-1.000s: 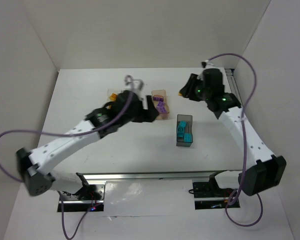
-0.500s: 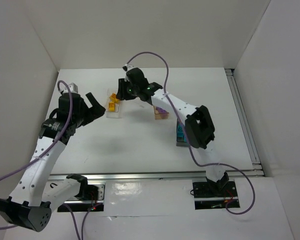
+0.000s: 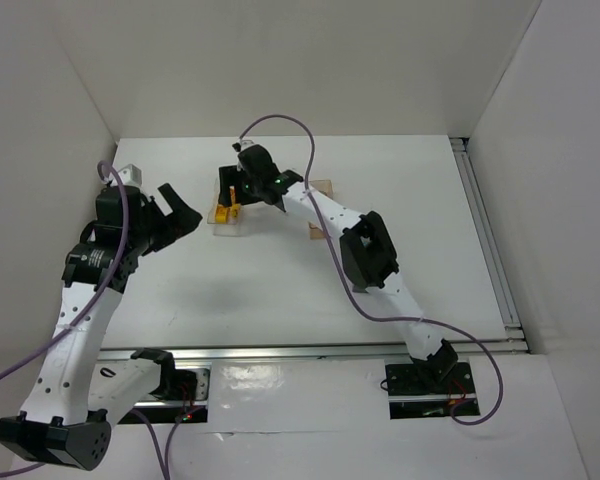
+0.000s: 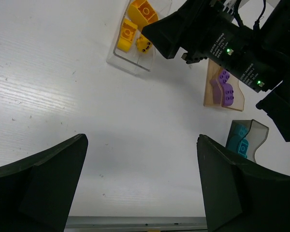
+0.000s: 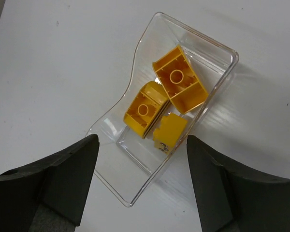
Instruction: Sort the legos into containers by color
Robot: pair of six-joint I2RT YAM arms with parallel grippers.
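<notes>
Left claw (image 4: 141, 140), nine o'clock: spread wide, empty. Teal legos (image 4: 238, 140) lie in the grey container (image 4: 259, 131), purple legos (image 4: 224, 87) in the tan container (image 4: 237, 102). Eleven o'clock: right claw (image 5: 142, 140), parted and empty, above the clear container (image 5: 135, 162) with three yellow legos (image 5: 179, 84). The surface (image 4: 63, 72) shows no strays; sorting judged complete.

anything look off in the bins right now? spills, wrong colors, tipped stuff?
Nothing spilled or mixed up. The yellow bricks sit in the clear bin, the purple bricks in the tan bin, and the teal bricks in the dark bin. Only quirk: the yellow bricks lie jumbled, two with hollow undersides up.
</notes>
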